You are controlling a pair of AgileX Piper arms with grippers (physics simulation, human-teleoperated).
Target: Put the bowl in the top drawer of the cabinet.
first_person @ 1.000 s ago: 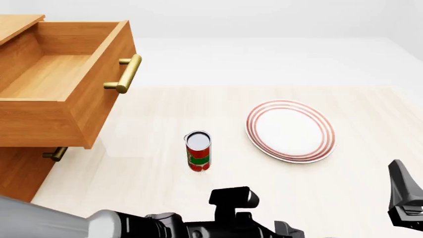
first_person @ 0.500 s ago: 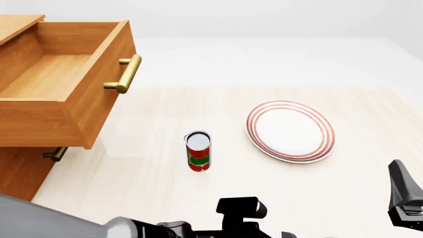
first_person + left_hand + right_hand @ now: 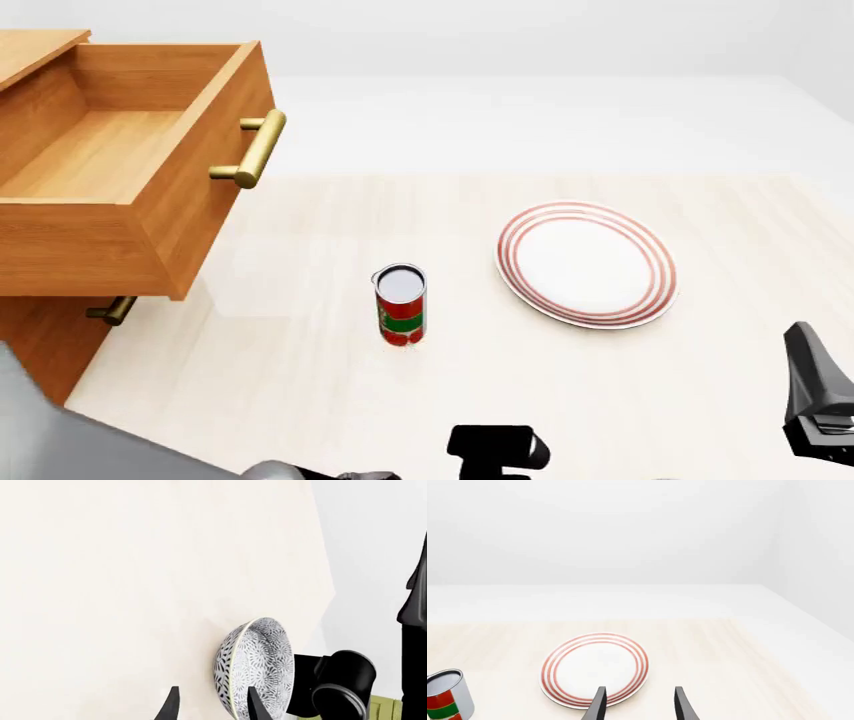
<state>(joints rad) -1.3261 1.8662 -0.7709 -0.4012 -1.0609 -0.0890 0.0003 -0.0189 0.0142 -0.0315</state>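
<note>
With the top drawer (image 3: 127, 165) pulled out of the cabinet (image 3: 40, 340) at the table's (image 3: 307, 400) left edge, my left gripper (image 3: 210, 705) is spread, one finger (image 3: 255, 705) across the bowl (image 3: 257, 667) rim, other finger clear of it. Bowl sits near the table's near edge, out of the front view. My right gripper (image 3: 639, 704) is spread too, nothing held, facing the plate (image 3: 595, 669). Can (image 3: 400, 305) stands mid-table, left of the plate.
</note>
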